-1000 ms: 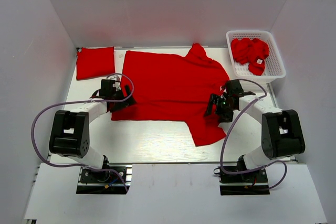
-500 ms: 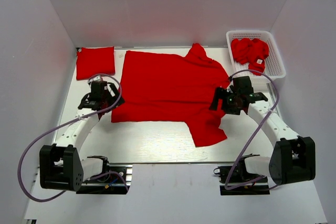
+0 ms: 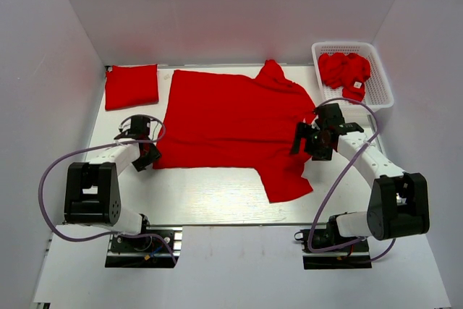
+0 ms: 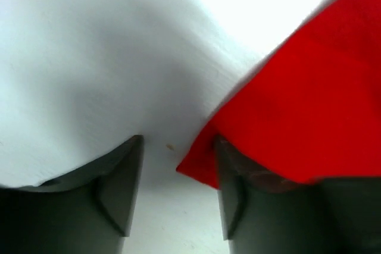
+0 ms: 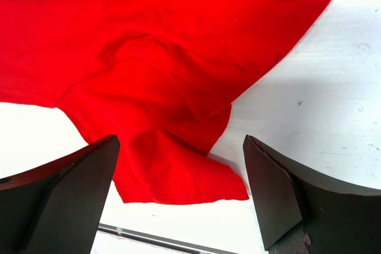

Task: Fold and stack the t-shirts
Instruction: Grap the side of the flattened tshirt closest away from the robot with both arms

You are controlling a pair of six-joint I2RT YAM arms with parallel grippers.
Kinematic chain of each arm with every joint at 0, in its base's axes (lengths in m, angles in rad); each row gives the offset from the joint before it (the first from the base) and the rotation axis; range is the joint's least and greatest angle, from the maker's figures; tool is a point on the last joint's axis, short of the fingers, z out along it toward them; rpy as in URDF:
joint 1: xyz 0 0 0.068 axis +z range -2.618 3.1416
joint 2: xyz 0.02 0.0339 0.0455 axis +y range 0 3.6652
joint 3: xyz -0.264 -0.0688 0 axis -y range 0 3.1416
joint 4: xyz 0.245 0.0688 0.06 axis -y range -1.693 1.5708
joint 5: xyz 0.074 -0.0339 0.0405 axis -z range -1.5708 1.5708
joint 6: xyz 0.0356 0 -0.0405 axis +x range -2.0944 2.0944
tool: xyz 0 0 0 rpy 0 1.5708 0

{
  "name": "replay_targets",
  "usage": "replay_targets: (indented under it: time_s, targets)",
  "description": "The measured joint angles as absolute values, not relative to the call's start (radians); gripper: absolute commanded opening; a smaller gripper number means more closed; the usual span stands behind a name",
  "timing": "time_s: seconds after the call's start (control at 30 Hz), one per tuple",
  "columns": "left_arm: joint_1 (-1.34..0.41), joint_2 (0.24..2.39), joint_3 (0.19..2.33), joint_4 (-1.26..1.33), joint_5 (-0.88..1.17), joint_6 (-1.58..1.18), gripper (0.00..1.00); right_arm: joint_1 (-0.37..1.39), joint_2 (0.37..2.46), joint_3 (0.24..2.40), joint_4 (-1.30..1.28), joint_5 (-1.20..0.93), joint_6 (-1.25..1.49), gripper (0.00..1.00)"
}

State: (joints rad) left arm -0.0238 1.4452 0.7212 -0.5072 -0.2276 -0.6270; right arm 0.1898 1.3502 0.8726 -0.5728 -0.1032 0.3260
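Plainly, the t-shirt (image 3: 231,117) lay spread on the desk (image 3: 210,193). The left gripper (image 4: 177,171), jaws apart, bracketed its hem corner (image 4: 199,168) (perhaps only the edge), and the right gripper (image 5: 178,147) gaped over the sleeve (image 5: 155,105). A shallow pinch could slip.

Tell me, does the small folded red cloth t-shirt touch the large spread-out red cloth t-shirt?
Apart. The top external view shows a strip of bare white table between the folded t-shirt and the spread-out t-shirt.
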Motion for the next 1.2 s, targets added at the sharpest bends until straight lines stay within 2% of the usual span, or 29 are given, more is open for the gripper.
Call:
replay_targets:
  time_s: [0.03, 0.07, 0.13, 0.23, 0.27, 0.33, 0.4, 0.7, 0.87, 1.03, 1.13, 1.17, 1.2]
  targets:
    - [-0.025, 1.456, 0.727, -0.5, -0.235, -0.622, 0.45, 0.19, 1.35, 0.873, -0.574, -0.103, 0.327, 0.9]
    - [-0.025, 1.464, 0.731, -0.494, -0.237, -0.622, 0.41, 0.19, 1.35, 0.872, -0.574, -0.101, 0.331, 0.9]
    - [-0.03, 1.472, 0.734, -0.473, -0.227, -0.614, 0.34, 0.19, 1.35, 0.871, -0.575, -0.095, 0.337, 0.9]
    - [-0.034, 1.47, 0.723, -0.439, -0.201, -0.598, 0.3, 0.19, 1.346, 0.869, -0.58, -0.075, 0.353, 0.9]
    - [-0.034, 1.466, 0.718, -0.429, -0.194, -0.595, 0.22, 0.189, 1.343, 0.868, -0.583, -0.067, 0.36, 0.9]
    - [-0.034, 1.455, 0.7, -0.403, -0.175, -0.591, 0.14, 0.189, 1.333, 0.867, -0.591, -0.049, 0.371, 0.9]
    - [-0.034, 1.441, 0.682, -0.379, -0.154, -0.588, 0.0, 0.189, 1.321, 0.866, -0.6, -0.034, 0.384, 0.9]
    - [-0.035, 1.359, 0.617, -0.381, -0.059, -0.59, 0.0, 0.19, 1.202, 0.755, -0.669, 0.014, 0.479, 0.9]
    - [-0.038, 1.309, 0.596, -0.459, -0.044, -0.599, 0.0, 0.19, 1.125, 0.67, -0.678, -0.003, 0.547, 0.84]
    - [-0.038, 1.301, 0.595, -0.486, -0.035, -0.601, 0.0, 0.192, 1.185, 0.596, -0.619, -0.075, 0.577, 0.77]
    - [-0.038, 1.3, 0.595, -0.489, -0.03, -0.602, 0.0, 0.199, 1.217, 0.582, -0.6, -0.105, 0.587, 0.62]
    - [-0.038, 1.3, 0.595, -0.49, -0.025, -0.602, 0.0, 0.199, 1.219, 0.58, -0.596, -0.114, 0.592, 0.43]
    - [-0.038, 1.3, 0.595, -0.49, -0.022, -0.602, 0.0, 0.201, 1.219, 0.575, -0.589, -0.122, 0.591, 0.31]
